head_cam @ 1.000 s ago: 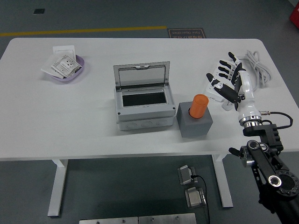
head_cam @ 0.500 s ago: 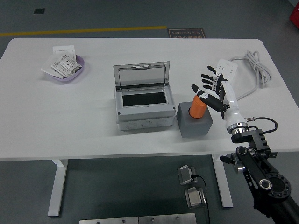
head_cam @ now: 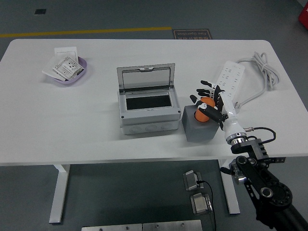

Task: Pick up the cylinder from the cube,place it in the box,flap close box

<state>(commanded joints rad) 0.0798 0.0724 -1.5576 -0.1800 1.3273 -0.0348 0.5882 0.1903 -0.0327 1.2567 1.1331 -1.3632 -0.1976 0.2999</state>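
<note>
Right hand (head_cam: 208,103) around cylinder (head_cam: 204,111)

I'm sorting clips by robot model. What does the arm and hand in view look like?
Only the right arm shows: a right hand with black fingers, a white forearm, a silver metal ring at the wrist, then chunky black jointed links with round bolted hubs. A thin black cable loops beside the wrist.

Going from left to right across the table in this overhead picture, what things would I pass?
Purple dish of packets → open grey box → grey cube with the orange cylinder on it, the right robot hand around that → white power strip → its coiled cable.
</note>
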